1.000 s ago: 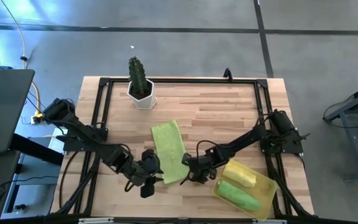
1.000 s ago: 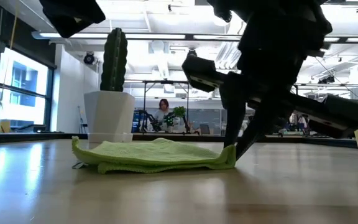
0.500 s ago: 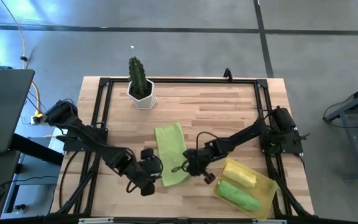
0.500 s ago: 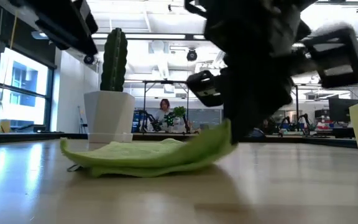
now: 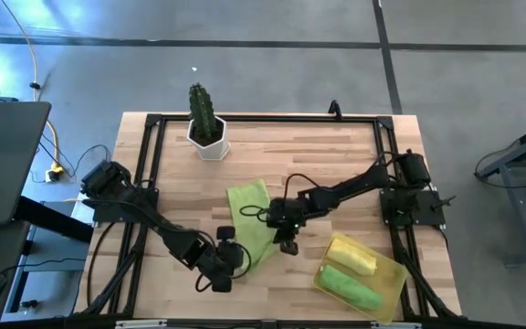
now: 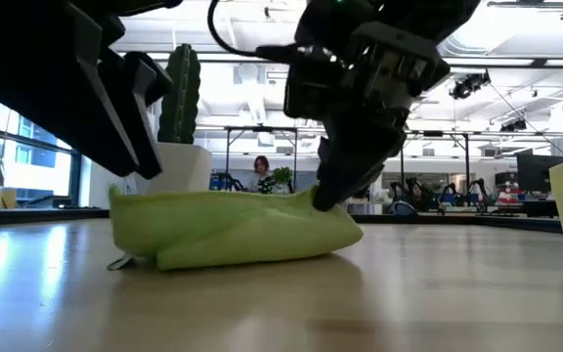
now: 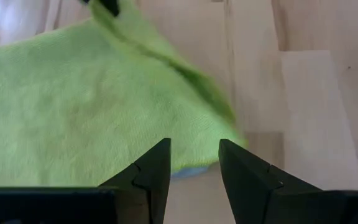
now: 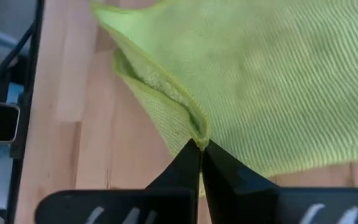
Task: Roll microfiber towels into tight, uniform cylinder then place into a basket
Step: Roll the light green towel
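Note:
A lime green microfiber towel (image 5: 247, 222) lies on the wooden table, its right side raised and folded in. My right gripper (image 5: 278, 221) is shut on that raised edge. My left gripper (image 5: 233, 260) is open just short of the towel's near edge (image 7: 191, 163), one finger on each side of it, touching nothing I can see. The yellow basket (image 5: 389, 274) stands at the near right. In it lie a rolled yellow towel (image 5: 352, 255) and a rolled green towel (image 5: 350, 285). My right gripper pinches the towel's hemmed edge (image 8: 193, 132) between its two fingertips, where the cloth doubles over into a fold. The fingers slant down at it from the table's right. The held edge (image 6: 313, 201) is lifted; the rest lies slack on the table.
A white pot with a cactus (image 5: 207, 128) stands at the far left of the table. A black frame (image 5: 263, 119) runs round the tabletop. Bare wood lies between the towel and the basket.
My right gripper has carried the towel's near right edge up and toward the far left, rolling its wrist; that side now lies folded over, while the far end stayed put. My left gripper has come down toward the towel's near edge, still open.

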`<act>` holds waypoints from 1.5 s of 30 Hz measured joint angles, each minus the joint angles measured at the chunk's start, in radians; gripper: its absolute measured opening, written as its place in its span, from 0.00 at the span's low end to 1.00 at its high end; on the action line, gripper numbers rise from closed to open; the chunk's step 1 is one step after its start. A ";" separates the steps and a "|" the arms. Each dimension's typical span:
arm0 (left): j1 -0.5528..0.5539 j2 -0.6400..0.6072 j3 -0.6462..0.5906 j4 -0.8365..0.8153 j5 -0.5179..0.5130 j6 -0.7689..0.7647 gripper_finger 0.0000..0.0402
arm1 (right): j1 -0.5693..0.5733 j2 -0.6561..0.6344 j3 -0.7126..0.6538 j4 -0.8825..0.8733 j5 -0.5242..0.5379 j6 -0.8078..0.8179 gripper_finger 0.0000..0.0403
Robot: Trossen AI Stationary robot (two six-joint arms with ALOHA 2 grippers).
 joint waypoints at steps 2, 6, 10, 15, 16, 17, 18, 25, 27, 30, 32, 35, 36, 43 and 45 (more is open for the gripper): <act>0.000 0.013 0.000 0.031 -0.002 0.023 0.31 | -0.012 0.000 0.000 -0.017 0.000 0.041 0.00; 0.000 0.027 0.000 0.058 -0.003 0.055 0.31 | -0.034 0.000 0.000 -0.083 0.000 0.109 0.00; 0.000 0.027 0.000 0.104 -0.018 0.121 0.31 | -0.045 0.000 0.000 -0.122 0.021 0.158 0.00; 0.014 0.040 0.001 0.197 -0.010 0.221 0.31 | -0.047 0.000 0.000 -0.125 0.058 0.177 0.00; 0.019 0.049 0.001 0.217 -0.006 0.233 0.31 | -0.047 0.000 0.000 -0.125 0.061 0.177 0.00; 0.024 0.054 0.000 0.223 -0.004 0.251 0.31 | -0.047 0.000 0.000 -0.125 0.062 0.177 0.00; 0.033 0.064 -0.001 0.254 0.005 0.270 0.31 | -0.047 0.000 0.000 -0.126 0.065 0.177 0.00; 0.081 0.133 0.001 0.387 0.084 0.322 0.31 | -0.047 0.000 0.000 -0.141 0.117 0.177 0.00; 0.099 0.144 0.002 0.391 0.083 0.319 0.31 | -0.047 0.000 0.000 -0.143 0.117 0.177 0.00; 0.120 0.148 0.000 0.322 0.036 0.293 0.31 | -0.046 0.000 0.000 -0.148 0.117 0.175 0.00; 0.133 0.149 0.000 0.288 0.013 0.274 0.31 | -0.045 0.000 0.000 -0.155 0.117 0.173 0.00; 0.143 0.149 0.000 0.258 -0.004 0.266 0.31 | -0.044 0.000 0.000 -0.156 0.117 0.172 0.00; 0.143 0.149 0.000 0.255 -0.004 0.265 0.31 | -0.044 0.000 0.000 -0.155 0.117 0.171 0.00; 0.161 0.149 0.000 0.140 -0.014 0.158 0.31 | -0.044 0.000 0.000 -0.154 0.118 0.109 0.00; 0.162 0.149 0.001 0.126 -0.001 0.136 0.31 | -0.044 0.000 0.000 -0.153 0.118 0.077 0.01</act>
